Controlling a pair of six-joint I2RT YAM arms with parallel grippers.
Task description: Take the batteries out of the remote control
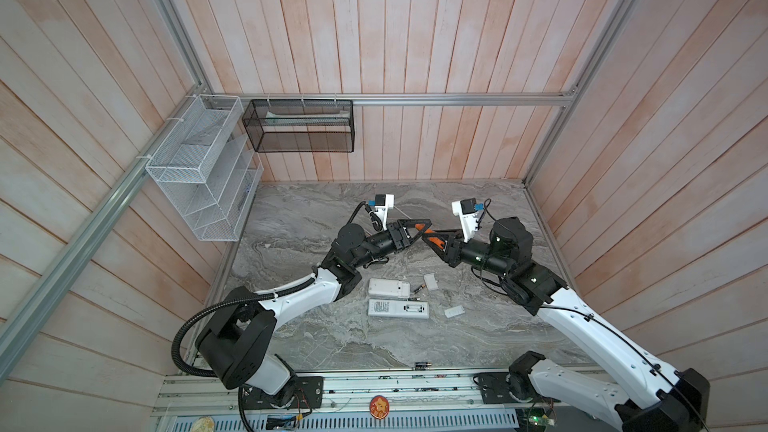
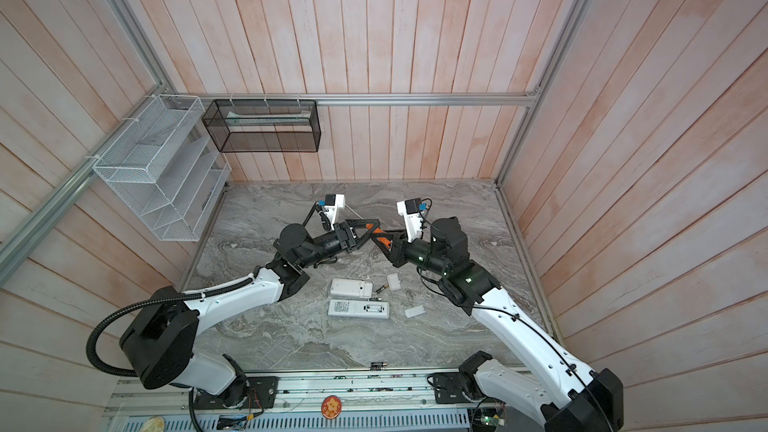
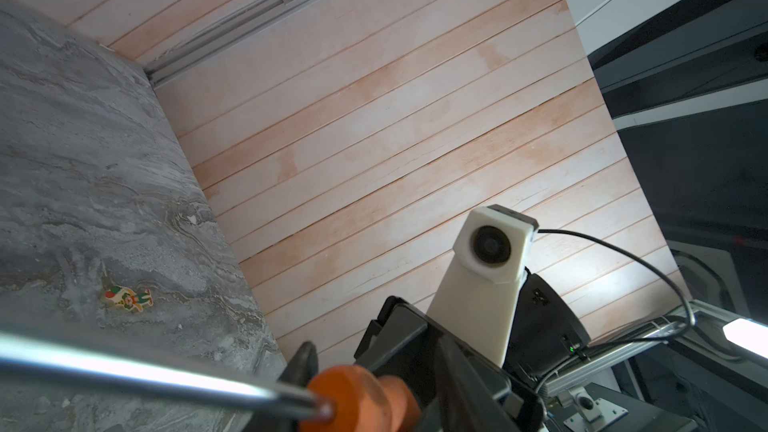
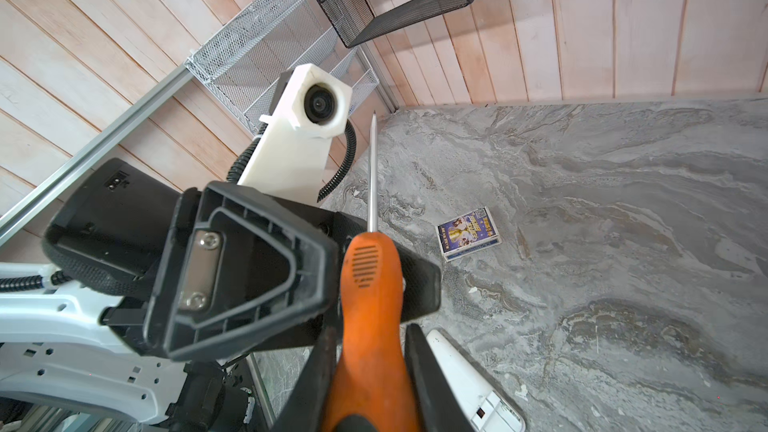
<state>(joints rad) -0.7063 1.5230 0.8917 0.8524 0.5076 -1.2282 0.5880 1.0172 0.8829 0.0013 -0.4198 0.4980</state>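
The right gripper (image 4: 370, 338) is clamping the screwdriver (image 4: 370, 284) by its handle, while the left gripper (image 1: 424, 229) is straddling it, grip unclear. The batteries (image 1: 416, 288) are lying just beside the farther remote (image 1: 388, 288), pointing roughly along its length.

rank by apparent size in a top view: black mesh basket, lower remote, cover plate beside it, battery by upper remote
1. black mesh basket (nearer the camera, so flattered)
2. lower remote
3. cover plate
4. battery

Grey marble tabletop (image 1: 316, 338) w/ 2 white remotes (image 1: 389, 288), 2 cover plates (image 1: 430, 281), loose batteries (image 1: 417, 287) nr them, small card box (image 4: 468, 233)
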